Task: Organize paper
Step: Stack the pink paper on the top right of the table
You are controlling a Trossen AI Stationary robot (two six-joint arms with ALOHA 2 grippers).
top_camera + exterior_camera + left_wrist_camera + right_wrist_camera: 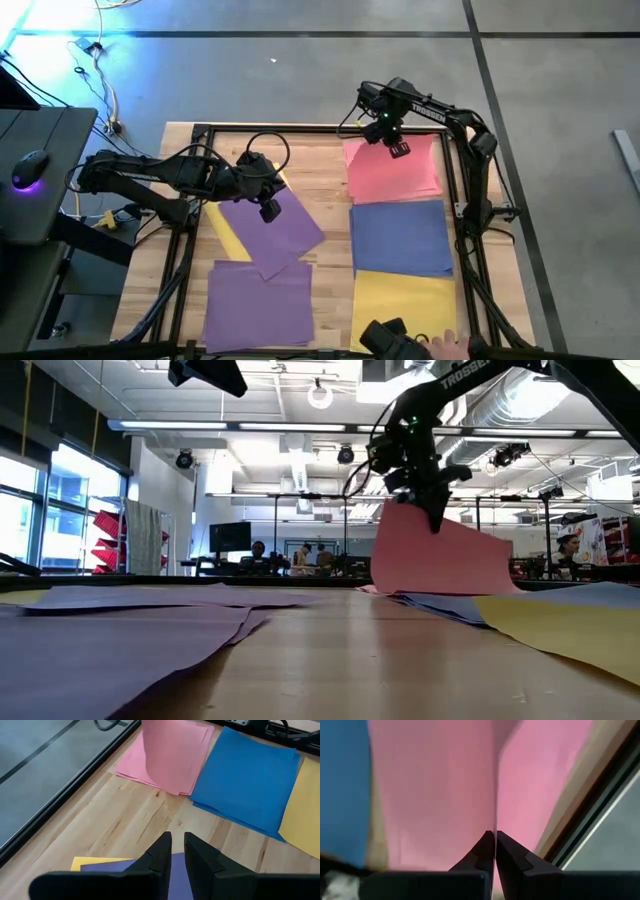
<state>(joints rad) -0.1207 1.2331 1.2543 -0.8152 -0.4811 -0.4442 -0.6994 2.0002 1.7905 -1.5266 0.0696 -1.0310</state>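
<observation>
Right gripper jaws pinch a pink sheet, lifted in low view; left gripper jaws nearly closed.

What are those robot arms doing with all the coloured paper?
They are sorting paper into piles by colour. The right gripper is shut on a pink sheet, holding it up by its edge over the pink pile at the table's far right. The left gripper sits over a tilted purple sheet that lies on a yellow one; its fingers are nearly together. Blue, yellow and purple piles lie flat.
</observation>
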